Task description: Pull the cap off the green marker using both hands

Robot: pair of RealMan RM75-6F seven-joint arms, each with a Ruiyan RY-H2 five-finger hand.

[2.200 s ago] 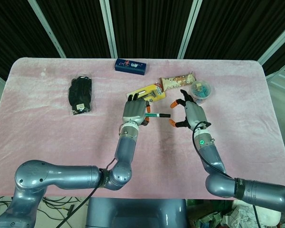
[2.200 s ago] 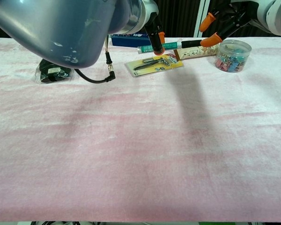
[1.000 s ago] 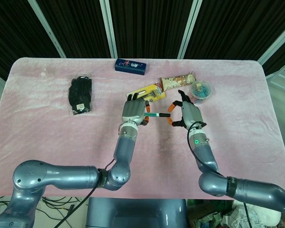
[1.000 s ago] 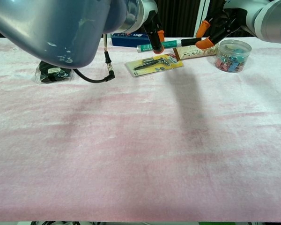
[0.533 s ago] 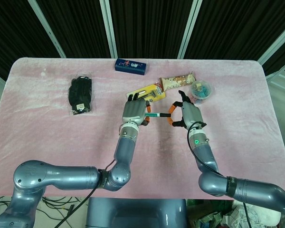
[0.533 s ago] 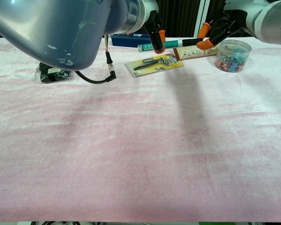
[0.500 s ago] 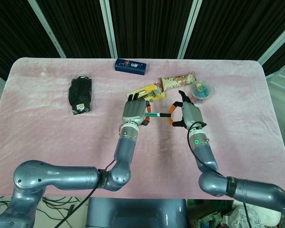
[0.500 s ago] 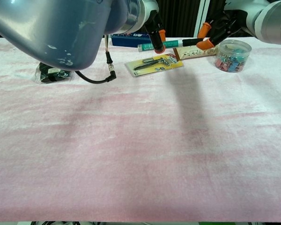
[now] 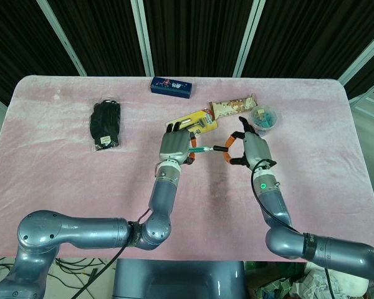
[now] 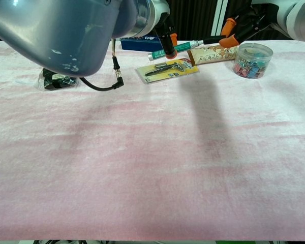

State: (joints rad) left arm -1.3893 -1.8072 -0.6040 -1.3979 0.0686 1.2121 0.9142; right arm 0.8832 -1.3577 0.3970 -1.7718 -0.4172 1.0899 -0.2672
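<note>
Right hand shifted rightward, pinching cap; left hand grasps marker; cap apparently sliding off, not free.

Head cam looks steeply down over whole table; chest cam low, near front edge, facing across; both share far-side clutter.

Pink-clothed table, dark curtained backdrop

Pink cloth-covered table. Black gloves in clear packet, far left. Blue box near far edge. Yellow carded tool pack, centre. Snack bar wrapper beside it. Clear tub of coloured binder clips, right.
</note>
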